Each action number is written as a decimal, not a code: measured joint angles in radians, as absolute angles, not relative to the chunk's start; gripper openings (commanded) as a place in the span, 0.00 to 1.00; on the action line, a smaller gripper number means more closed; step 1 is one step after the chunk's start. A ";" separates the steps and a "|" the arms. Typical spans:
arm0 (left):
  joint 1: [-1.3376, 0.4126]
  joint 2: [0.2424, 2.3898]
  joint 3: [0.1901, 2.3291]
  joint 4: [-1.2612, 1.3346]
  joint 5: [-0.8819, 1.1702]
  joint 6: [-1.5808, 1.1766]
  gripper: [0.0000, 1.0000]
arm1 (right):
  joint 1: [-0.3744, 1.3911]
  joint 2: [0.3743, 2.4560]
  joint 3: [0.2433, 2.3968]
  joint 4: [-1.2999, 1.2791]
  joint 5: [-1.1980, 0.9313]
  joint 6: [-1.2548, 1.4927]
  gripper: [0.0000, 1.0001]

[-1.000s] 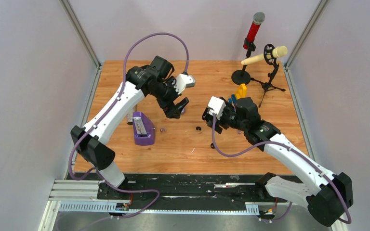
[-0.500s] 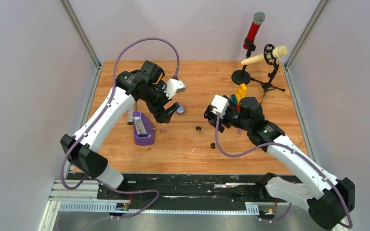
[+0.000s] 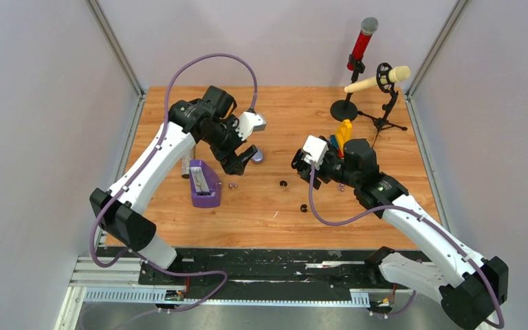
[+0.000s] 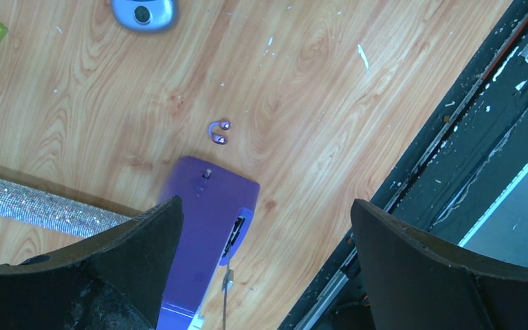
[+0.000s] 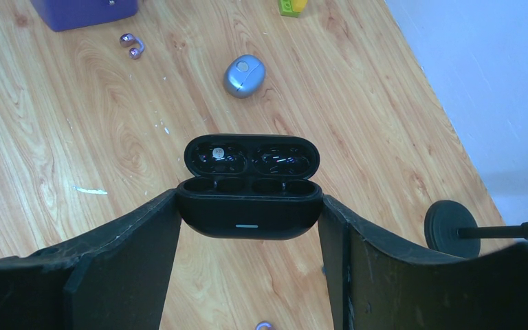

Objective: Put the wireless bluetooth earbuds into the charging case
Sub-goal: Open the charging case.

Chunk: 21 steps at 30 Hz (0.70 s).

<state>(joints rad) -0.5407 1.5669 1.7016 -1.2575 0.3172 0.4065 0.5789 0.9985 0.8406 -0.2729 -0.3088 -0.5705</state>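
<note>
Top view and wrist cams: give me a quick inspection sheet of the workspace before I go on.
Surface: wooden table, scuffed, small white flecks.
Job's things: black charging case open, no buds seen inside; two black earbuds loose mid-table; purple earbuds beside the purple box.
Clutter: blue-grey pebble case, toy blocks, glittery strip.
Jaws: left gripper open, empty; right gripper shut on the black charging case.
Cables: purple cables; the right one sags close to a black earbud.
Surroundings: two microphones on stands, far right corner; grey walls.
</note>
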 measured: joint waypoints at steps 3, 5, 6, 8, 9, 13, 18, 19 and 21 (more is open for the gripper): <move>-0.541 1.568 1.710 -1.256 0.321 0.406 1.00 | 0.579 0.999 0.841 -0.273 -0.309 -0.570 0.62; -0.541 1.568 1.712 -1.256 0.324 0.406 1.00 | 0.579 0.998 0.841 -0.273 -0.309 -0.570 0.62; -0.541 1.568 1.712 -1.256 0.327 0.404 1.00 | 0.579 0.999 0.841 -0.273 -0.309 -0.570 0.62; -0.541 1.568 1.712 -1.256 0.330 0.403 1.00 | 0.579 0.999 0.841 -0.273 -0.309 -0.570 0.62; -0.541 1.569 1.713 -1.256 0.331 0.403 1.00 | 0.579 0.999 0.841 -0.273 -0.309 -0.570 0.62; -0.541 1.572 1.716 -1.254 0.334 0.403 1.00 | 0.579 0.999 0.841 -0.273 -0.309 -0.570 0.62; -0.541 1.574 1.720 -1.256 0.338 0.403 1.00 | 0.579 0.999 0.841 -0.273 -0.309 -0.570 0.62; -0.541 1.575 1.724 -1.256 0.339 0.403 1.00 | 0.579 0.998 0.841 -0.273 -0.309 -0.570 0.62; -0.541 1.576 1.731 -1.255 0.339 0.403 1.00 | 0.579 0.998 0.841 -0.273 -0.309 -0.570 0.62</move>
